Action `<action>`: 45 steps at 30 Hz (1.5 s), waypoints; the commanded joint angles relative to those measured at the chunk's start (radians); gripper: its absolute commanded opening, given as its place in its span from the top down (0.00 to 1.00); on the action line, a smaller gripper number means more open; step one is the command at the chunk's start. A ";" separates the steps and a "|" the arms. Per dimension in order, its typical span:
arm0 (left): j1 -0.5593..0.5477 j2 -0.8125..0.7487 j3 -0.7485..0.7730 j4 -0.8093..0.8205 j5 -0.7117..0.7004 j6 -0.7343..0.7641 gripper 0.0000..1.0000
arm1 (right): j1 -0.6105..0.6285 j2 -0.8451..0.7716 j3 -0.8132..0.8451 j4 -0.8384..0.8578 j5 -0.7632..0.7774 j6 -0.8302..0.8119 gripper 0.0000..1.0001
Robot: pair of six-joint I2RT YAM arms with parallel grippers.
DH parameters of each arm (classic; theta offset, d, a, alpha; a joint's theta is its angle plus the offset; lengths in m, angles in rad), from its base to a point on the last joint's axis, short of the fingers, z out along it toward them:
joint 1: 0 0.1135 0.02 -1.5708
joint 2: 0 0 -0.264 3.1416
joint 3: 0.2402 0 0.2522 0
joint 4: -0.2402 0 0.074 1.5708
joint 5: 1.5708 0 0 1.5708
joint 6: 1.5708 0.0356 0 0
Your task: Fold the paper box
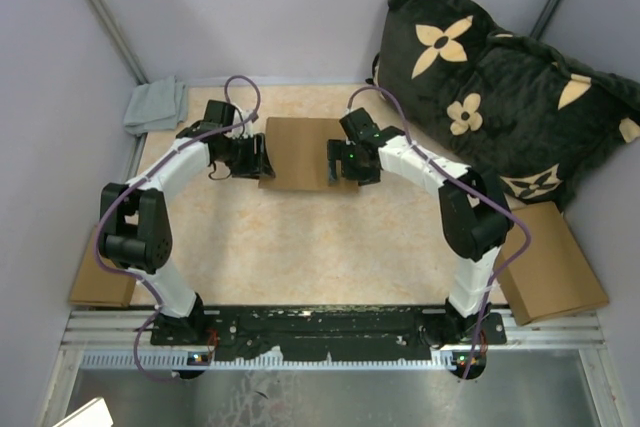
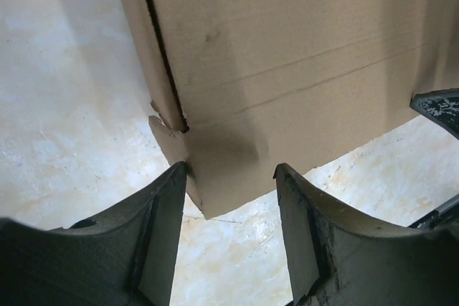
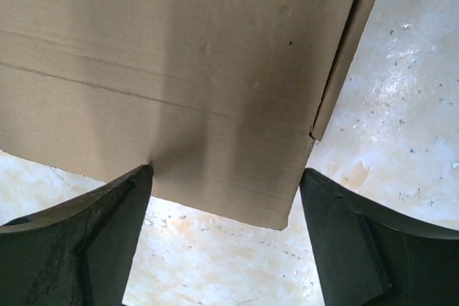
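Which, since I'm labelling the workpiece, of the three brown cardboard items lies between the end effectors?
The paper box, lying at far centre; the other box sits at the right edge, the small piece at the left edge.

You see the left gripper (image 2: 228, 202) with its jaws apart. A corner of the paper box (image 2: 287, 55) lies between the fingers (image 2: 161, 234), against one finger and clear of the other. Pale table (image 2: 64, 105) shows beneath the fingers.
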 commanded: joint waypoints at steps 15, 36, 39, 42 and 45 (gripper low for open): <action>-0.008 -0.004 -0.016 -0.053 -0.017 -0.011 0.38 | 0.011 -0.106 -0.029 -0.075 -0.012 0.037 0.12; -0.007 -0.012 -0.083 0.059 -0.140 0.009 0.34 | 0.012 -0.124 -0.102 0.022 -0.096 0.065 0.15; -0.007 -0.015 -0.085 0.086 -0.132 0.003 0.33 | 0.012 -0.125 -0.109 0.028 -0.102 0.060 0.15; -0.007 -0.055 -0.111 0.142 -0.168 -0.022 0.34 | 0.012 -0.125 -0.109 0.031 -0.110 0.058 0.15; -0.007 -0.115 -0.155 0.226 -0.191 -0.029 0.34 | 0.013 -0.129 -0.110 0.028 -0.113 0.056 0.16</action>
